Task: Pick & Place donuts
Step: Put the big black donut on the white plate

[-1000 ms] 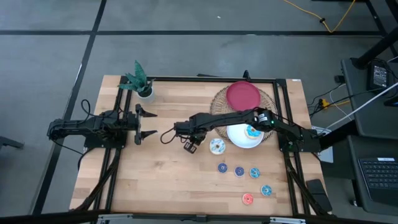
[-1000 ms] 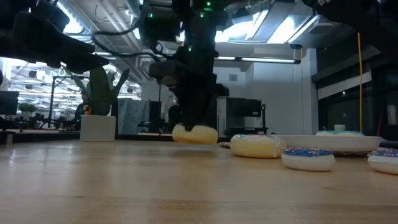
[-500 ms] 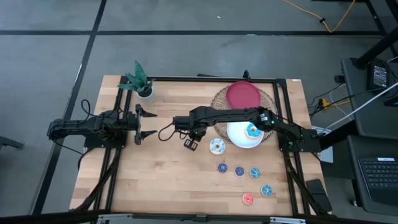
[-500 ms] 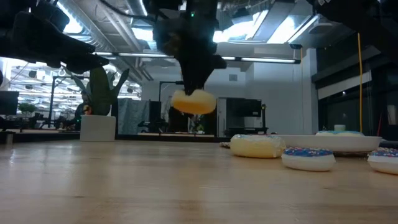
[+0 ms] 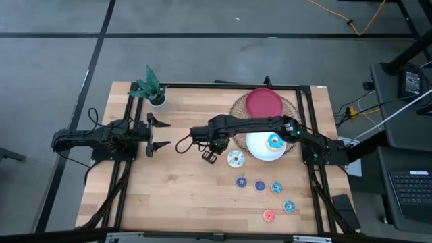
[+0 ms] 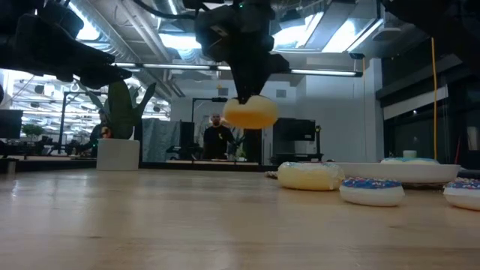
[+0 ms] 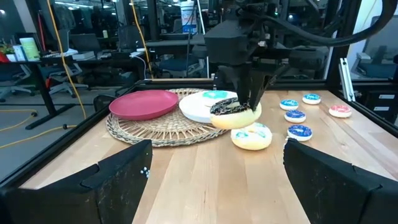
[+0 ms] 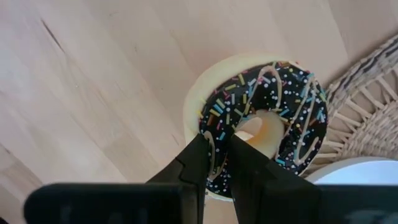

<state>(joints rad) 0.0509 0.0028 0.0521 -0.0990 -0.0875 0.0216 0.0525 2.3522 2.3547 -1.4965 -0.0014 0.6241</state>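
- The right claw (image 8: 225,163), closed on one side of the chocolate donut's (image 8: 266,124) ring, holds it clear above the worktop (image 5: 175,189).
- The white plate (image 5: 263,151) is just beside the donut, toward the right arm's base.
- The left claw (image 5: 159,133) waits open, well away from the plate.

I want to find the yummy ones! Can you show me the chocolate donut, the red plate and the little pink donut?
chocolate donut (image 8: 273,118): right wrist view, on its sprinkled dark icing.
red plate (image 5: 263,103): high view, on its bare middle.
little pink donut (image 5: 268,216): high view, on its iced ring.
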